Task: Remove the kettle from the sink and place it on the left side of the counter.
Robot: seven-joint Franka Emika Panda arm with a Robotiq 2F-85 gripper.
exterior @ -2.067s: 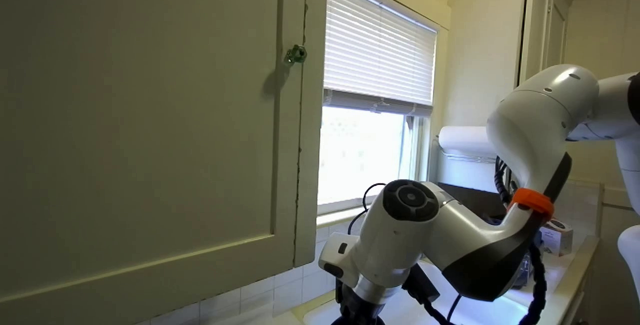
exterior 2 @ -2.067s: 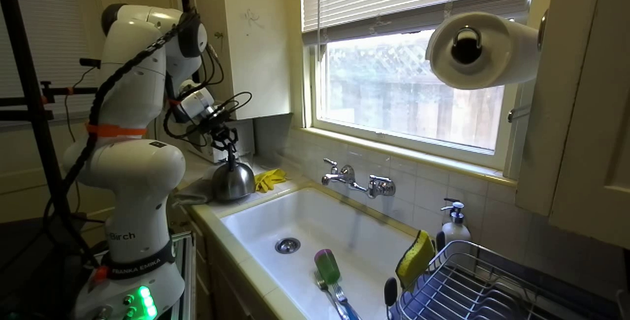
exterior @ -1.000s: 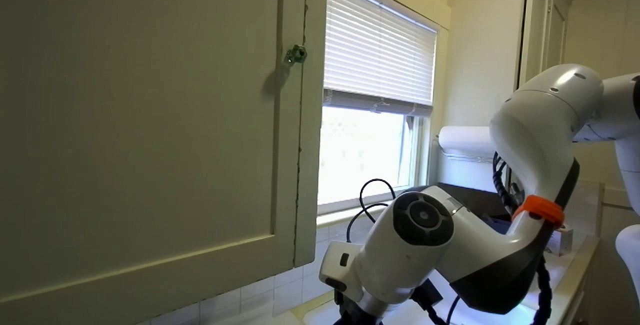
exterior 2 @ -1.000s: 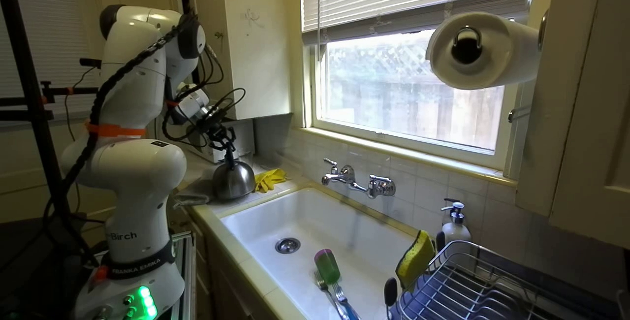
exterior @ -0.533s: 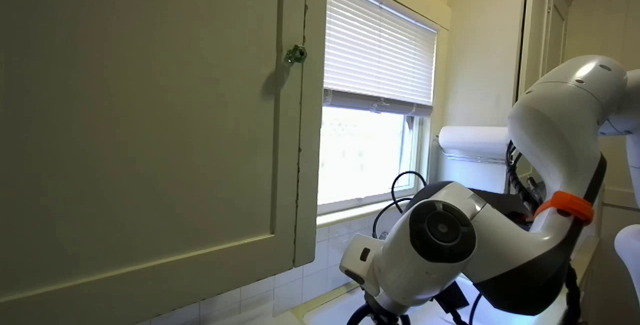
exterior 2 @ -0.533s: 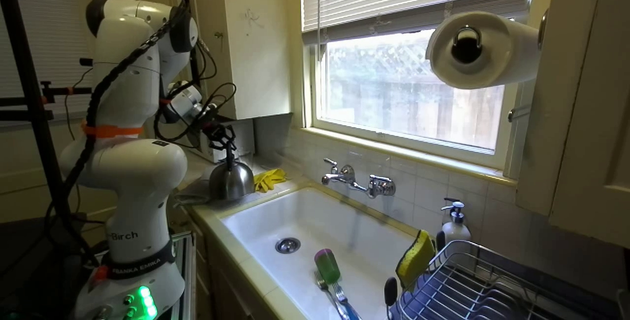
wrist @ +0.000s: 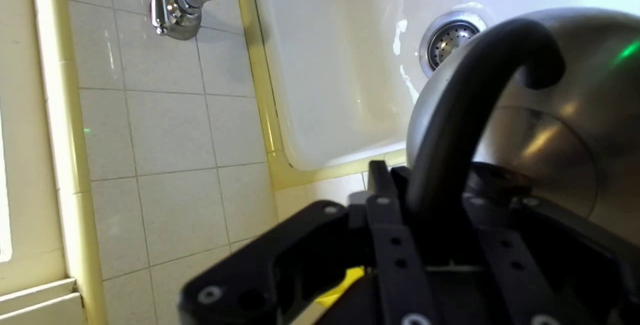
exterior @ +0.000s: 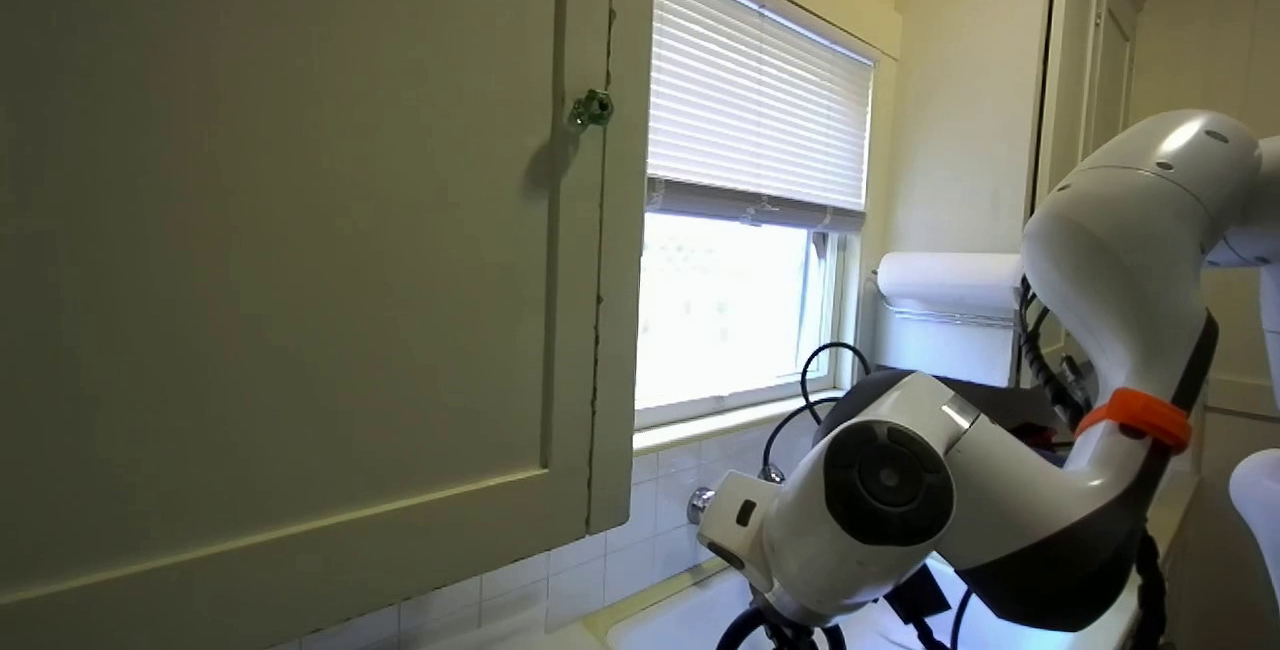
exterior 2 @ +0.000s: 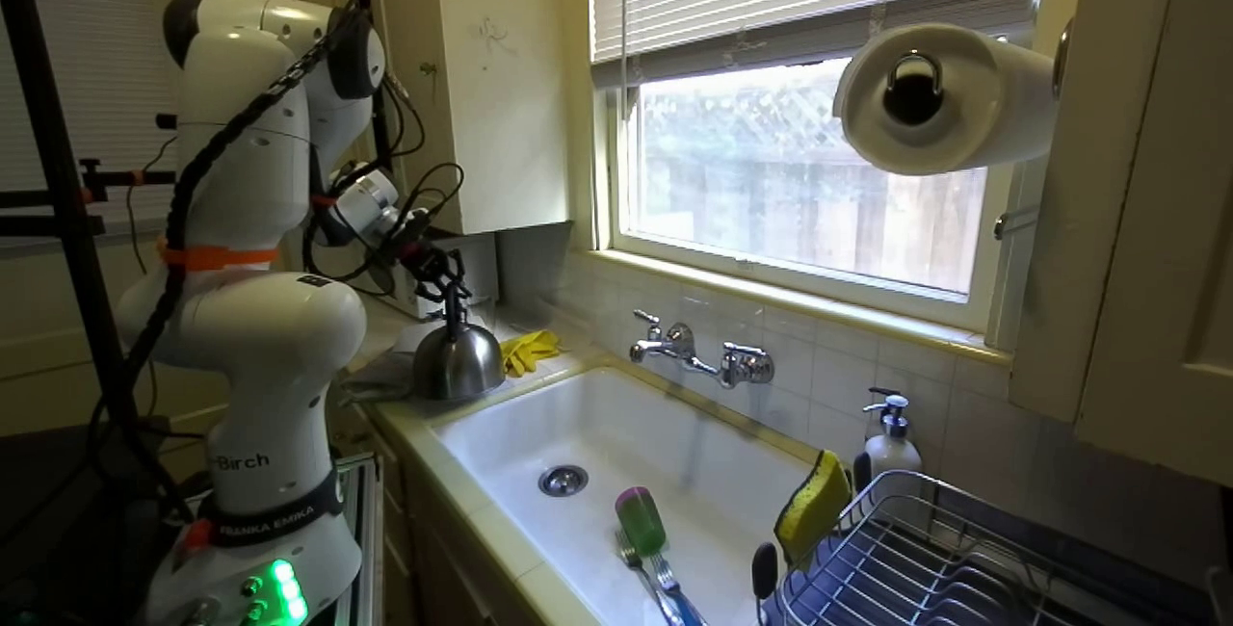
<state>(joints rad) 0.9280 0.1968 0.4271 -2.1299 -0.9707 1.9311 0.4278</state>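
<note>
The kettle (exterior 2: 459, 362) is a rounded brushed-steel body with a thick black arched handle (wrist: 475, 90). In an exterior view it stands over the counter (exterior 2: 578, 349) at the far end of the sink (exterior 2: 616, 414), close to the sink's rim. I cannot tell whether its base touches the counter. My gripper (exterior 2: 451, 295) is above it, shut on the handle; in the wrist view the handle fills the gap of the gripper (wrist: 437, 172). The kettle body also shows there (wrist: 545, 140), partly covering the sink (wrist: 340, 90). In the remaining exterior view the kettle is out of view.
Yellow gloves (exterior 2: 528, 352) lie right beside the kettle, and a grey cloth (exterior 2: 376, 381) lies to its left. The chrome tap (exterior 2: 703, 356) juts from the wall. A green cup (exterior 2: 641, 520) and forks lie in the sink. An upper cabinet (exterior 2: 506, 87) hangs above the arm's end.
The arm has drawn back and leaned further left in an exterior view. The kettle shifted slightly left, then slightly right and lower in the picture, moving with the gripper, which stays on the handle.
</note>
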